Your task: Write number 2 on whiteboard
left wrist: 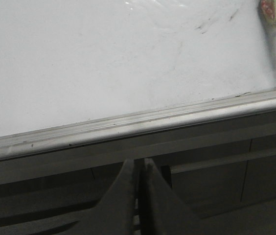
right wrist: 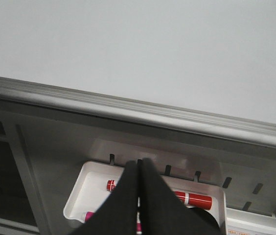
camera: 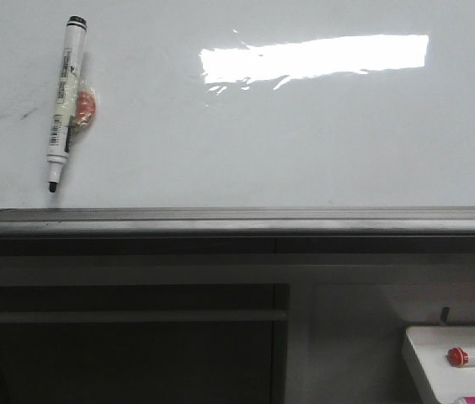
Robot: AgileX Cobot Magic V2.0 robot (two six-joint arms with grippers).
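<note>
Right now the whiteboard (camera: 305, 135) fills my forward view, grey rim (camera: 237, 220) along its lower edge; no 2 visible on it, just faint smudges (camera: 6, 114) far left. Black-capped marker (camera: 65, 101) sticks to the board beside them, tip down. Tray (camera: 427, 353) holds a red-capped marker (camera: 473, 356) lower right. Left claw (left wrist: 139, 196) and right claw (right wrist: 138, 196): both pressed together, empty.

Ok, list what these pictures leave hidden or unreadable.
- Left hand: absent from the front view, only its fingers in its wrist view.
- Red-capped marker: middle hidden behind the right hand; cut by the front view's edge.
- Black marker on the whiteboard: label print too small.
- Number 2: none visible.
</note>
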